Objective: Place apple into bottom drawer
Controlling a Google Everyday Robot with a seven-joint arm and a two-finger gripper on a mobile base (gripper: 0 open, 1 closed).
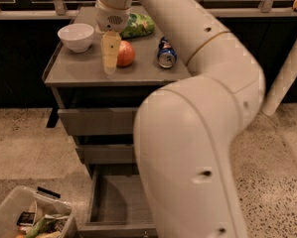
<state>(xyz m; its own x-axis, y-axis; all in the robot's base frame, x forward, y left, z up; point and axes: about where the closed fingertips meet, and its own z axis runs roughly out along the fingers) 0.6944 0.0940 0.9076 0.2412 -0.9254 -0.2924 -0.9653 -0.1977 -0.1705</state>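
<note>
— Grey bottom drawer (115,202) stands open, below and nearer than the apple (127,53). How should it be picked?
— The gripper (110,53) hangs just beside the apple, toward the white bowl (76,36); its grasp I cannot tell. Centre it over the apple's widest girth. The apple is round, with no long axis; its stem is unseen.

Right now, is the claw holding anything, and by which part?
It cannot be told. The claw stands at the left side of the apple, hiding its edge; the apple rests on the cabinet top.

Reddish apple (126,54) beside tool (110,67), bottom drawer (119,205) open
</note>
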